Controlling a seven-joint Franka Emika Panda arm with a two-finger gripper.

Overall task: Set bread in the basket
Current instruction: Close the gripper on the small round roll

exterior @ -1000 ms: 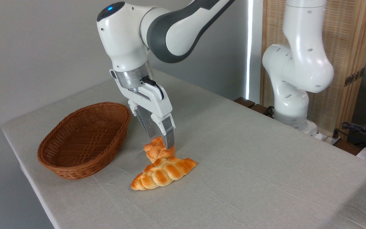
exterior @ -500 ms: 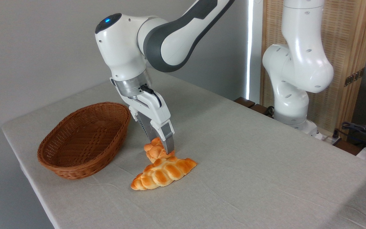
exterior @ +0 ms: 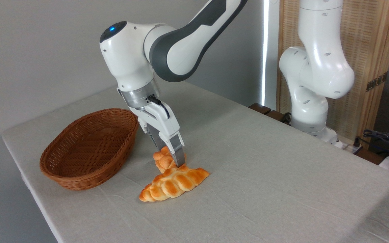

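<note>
The bread point(exterior: 162, 162) is a small golden knotted bun lying on the grey tablecloth, just behind a longer braided loaf. My gripper point(exterior: 171, 158) is down over it, open, with one finger point(exterior: 179, 156) on the bun's right side and the other behind it on the left. The near finger hides the bun's right part. I cannot tell whether the fingers touch the crust. The basket point(exterior: 67, 178), oval brown wicker, stands empty a short way to the left of the bun.
A braided, pointed-ended loaf point(exterior: 174, 184) lies right against the front of the bun. The arm's white base point(exterior: 311, 104) stands at the table's far right edge, with cables point(exterior: 383, 138) beyond. The table's edge runs close behind and left of the basket.
The gripper has come down and slightly left, so its fingers now reach lower around the bun. The bun, the loaf and the basket have not moved.
</note>
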